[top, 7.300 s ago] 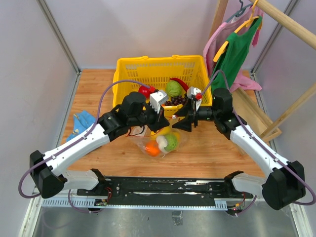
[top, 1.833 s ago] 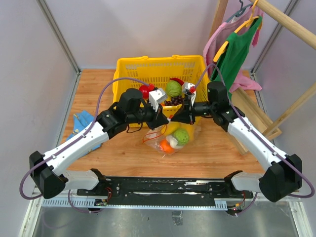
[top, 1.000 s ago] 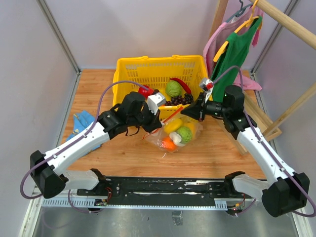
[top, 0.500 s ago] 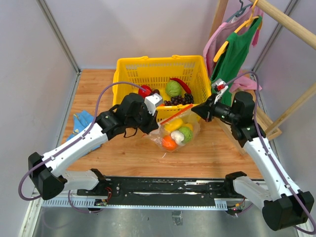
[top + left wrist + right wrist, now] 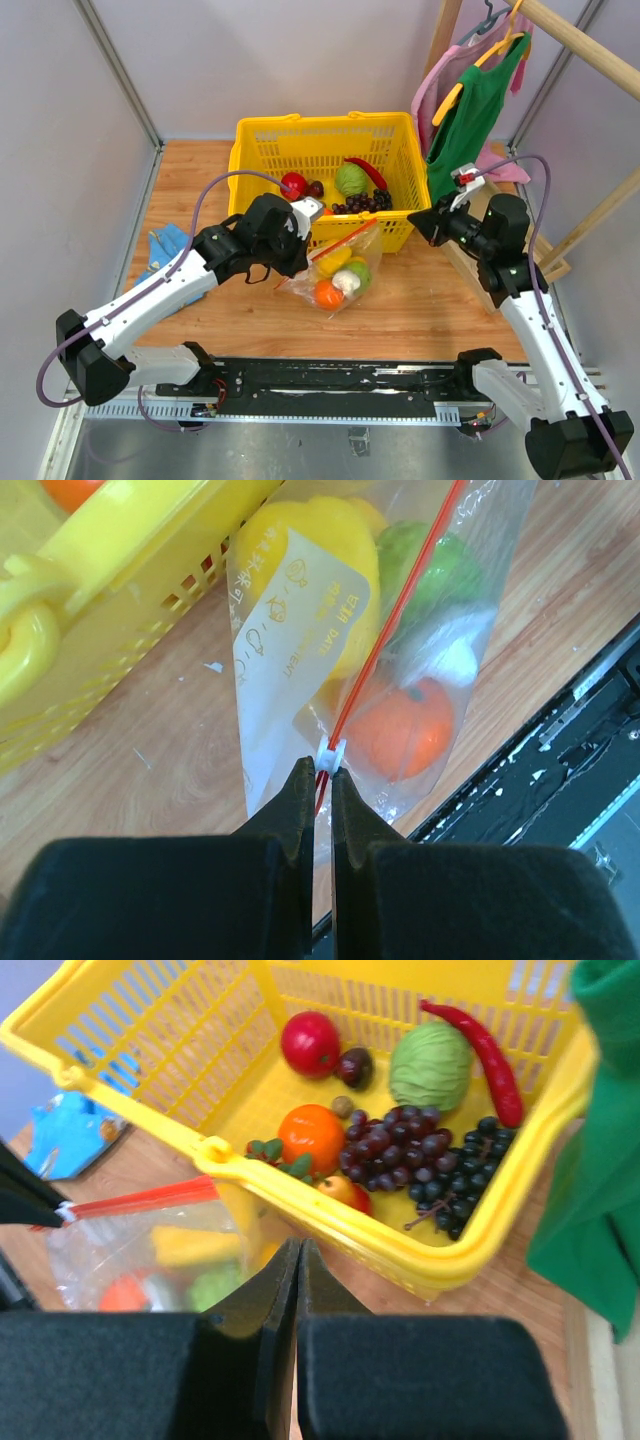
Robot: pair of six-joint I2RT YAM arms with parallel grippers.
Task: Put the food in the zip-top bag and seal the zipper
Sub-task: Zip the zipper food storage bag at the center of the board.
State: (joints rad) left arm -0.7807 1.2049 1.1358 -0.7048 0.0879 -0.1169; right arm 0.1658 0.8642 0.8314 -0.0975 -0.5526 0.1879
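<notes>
A wooden table (image 5: 200,300) is enclosed by pale grey walls (image 5: 300,60), and a black rail (image 5: 330,380) is fixed along its near edge at 6 o'clock. A yellow basket (image 5: 250,150) is set at 12 o'clock on the wood; a red apple (image 5: 294,184), a green cabbage (image 5: 352,180), a red chilli (image 5: 366,172) and dark grapes (image 5: 365,203) are kept in it. A blue cloth (image 5: 168,250) is left at 9 o'clock near the left wall. At 2 o'clock a green garment (image 5: 470,110) and a pink garment (image 5: 435,90) are hung from a wooden rack (image 5: 580,40).

The zip-top bag (image 5: 335,275) is found near the table's middle, just at 6 o'clock of the basket. An orange (image 5: 327,294), a yellow pepper (image 5: 337,262), a green piece (image 5: 357,275) and a white piece (image 5: 343,283) are held inside it. The zipper (image 5: 400,600) is seen as one thin straight red line, slanted up toward 2 o'clock. Its whitish end piece (image 5: 330,750) is pinched between the narrow jaws of the left gripper (image 5: 320,770). Whether the bag's bottom is rested on the wood cannot be told.

The right gripper (image 5: 298,1245) is held at 3 o'clock of the basket, apart from the bag, with its jaws pressed together and nothing between them.
</notes>
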